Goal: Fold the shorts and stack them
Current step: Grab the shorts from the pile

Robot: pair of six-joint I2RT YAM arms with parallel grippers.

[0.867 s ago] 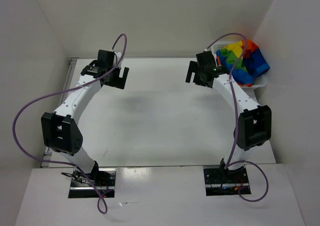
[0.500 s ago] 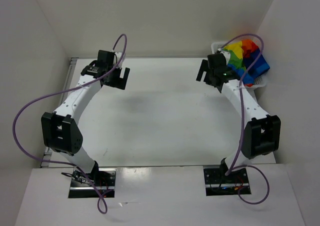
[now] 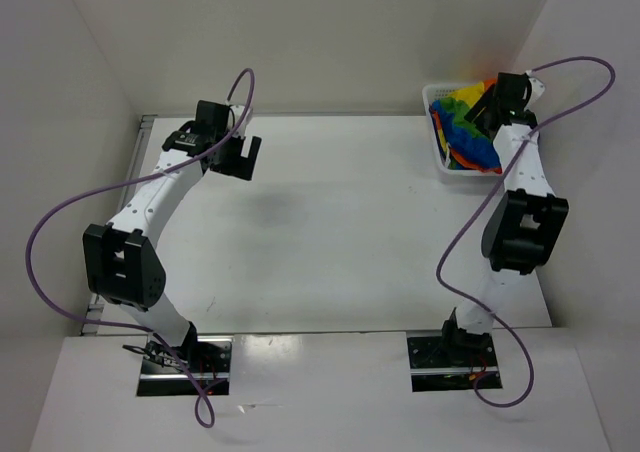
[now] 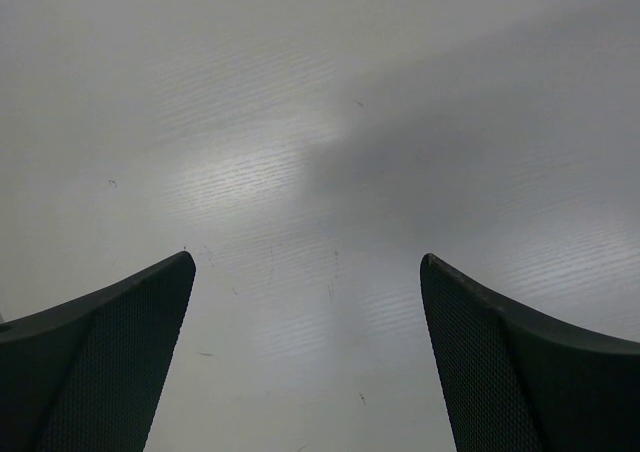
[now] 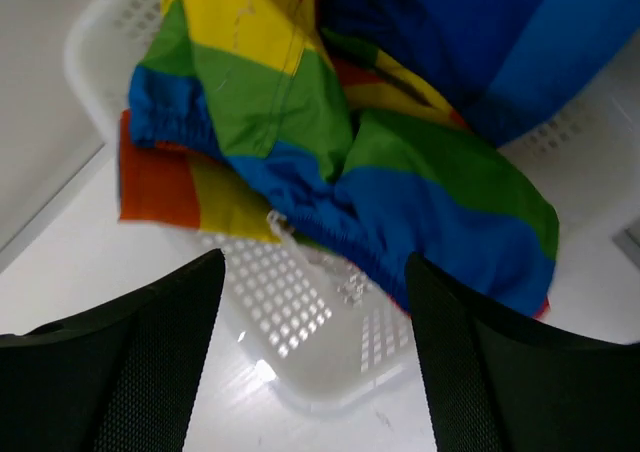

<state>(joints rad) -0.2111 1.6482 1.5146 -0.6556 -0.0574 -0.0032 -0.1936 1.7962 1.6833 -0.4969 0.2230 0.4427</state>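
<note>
The rainbow-striped shorts (image 3: 464, 132) lie bunched in a white mesh basket (image 3: 436, 152) at the table's back right. In the right wrist view the shorts (image 5: 330, 142) spill over the basket (image 5: 300, 312) wall, with a white drawstring (image 5: 282, 224) hanging down. My right gripper (image 3: 488, 100) is open and empty above the basket; in its own view (image 5: 315, 272) the jaws stand wide apart over the basket's wall. My left gripper (image 3: 232, 152) is open and empty at the back left; in its own view (image 4: 308, 272) only bare table shows between its fingers.
White walls close in the table on the left, back and right. The basket sits against the right wall in the back corner. Purple cables loop from both arms. The white tabletop (image 3: 320, 232) lies between the arms.
My right arm has swung right and back, from beside the basket on the table side to over the basket near the right wall. The shorts now show only partly in the basket. The left arm has not moved.
</note>
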